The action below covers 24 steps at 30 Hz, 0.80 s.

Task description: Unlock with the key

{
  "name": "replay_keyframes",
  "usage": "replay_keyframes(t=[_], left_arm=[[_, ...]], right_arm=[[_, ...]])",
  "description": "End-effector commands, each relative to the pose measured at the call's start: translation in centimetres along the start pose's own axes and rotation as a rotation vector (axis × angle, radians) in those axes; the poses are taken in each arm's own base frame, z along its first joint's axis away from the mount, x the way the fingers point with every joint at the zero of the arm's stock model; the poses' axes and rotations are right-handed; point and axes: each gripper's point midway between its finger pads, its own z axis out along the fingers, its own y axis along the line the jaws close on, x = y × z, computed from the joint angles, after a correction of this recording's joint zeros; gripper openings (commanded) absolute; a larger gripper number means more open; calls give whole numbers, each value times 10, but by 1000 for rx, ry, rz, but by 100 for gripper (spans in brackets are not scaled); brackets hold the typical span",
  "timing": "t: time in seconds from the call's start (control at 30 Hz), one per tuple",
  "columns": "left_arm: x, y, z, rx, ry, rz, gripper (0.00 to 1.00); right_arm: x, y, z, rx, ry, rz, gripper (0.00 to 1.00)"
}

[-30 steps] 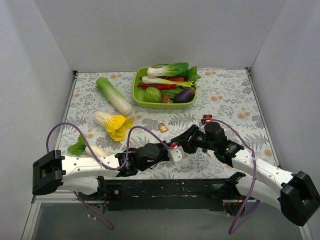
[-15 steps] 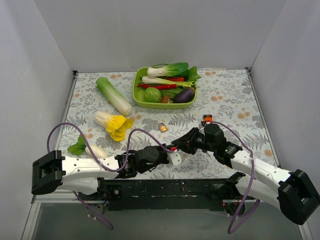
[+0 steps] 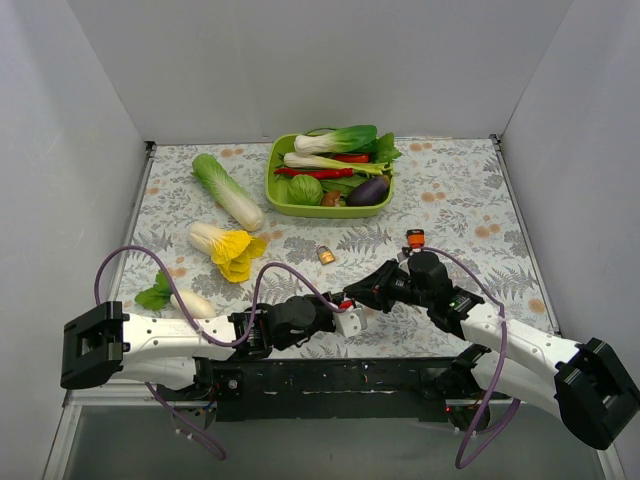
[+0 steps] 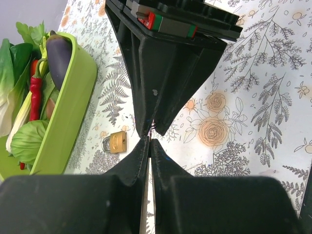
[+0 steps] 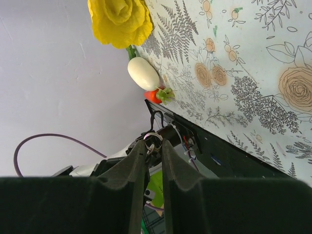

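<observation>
**Top view:** The left claw [image 3: 344, 307] and right claw [image 3: 356, 297], both matte black, meet tip to tip. A small brass padlock [image 3: 325, 254] lies beyond them. The right arm's orange-and-black camera [image 3: 414, 238] sits just beyond the right claw's wrist.

**Left wrist view:** The left claw's wedge-shaped fingers [image 4: 139, 158] are pressed together. Anything pinched between them is hidden.

**Right wrist view:** The right claw's scalloped fingers [image 5: 173, 165] stand a narrow gap apart. A thin silver key ring [image 5: 151, 138] sits between their tips; whether they pinch it cannot be told. The key, at this junction, is too small to make out.
</observation>
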Motion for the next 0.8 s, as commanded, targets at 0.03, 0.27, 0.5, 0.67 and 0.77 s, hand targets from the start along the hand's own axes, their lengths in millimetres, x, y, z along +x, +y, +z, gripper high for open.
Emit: replay_keyframes(t=[0.03,0.27,0.5,0.67,0.77], left_arm=[[-5,4,-3,-31,-19,19,0],[-4,-8,-4,-6,-15,50,4],[6,-22,-3,1,20,144,3],[11,-27,-4,1,30,179,3],[14,-27,-2,-5,46,211,4]], right_arm=[[-6,11,-1,-48,-32,-4,1],[-7,11,-2,-64,-42,34,1],[-7,11,-4,-83,-42,64,1],[-6,9,-4,-77,-39,68,1],[-6,9,-4,-82,-36,66,1]])
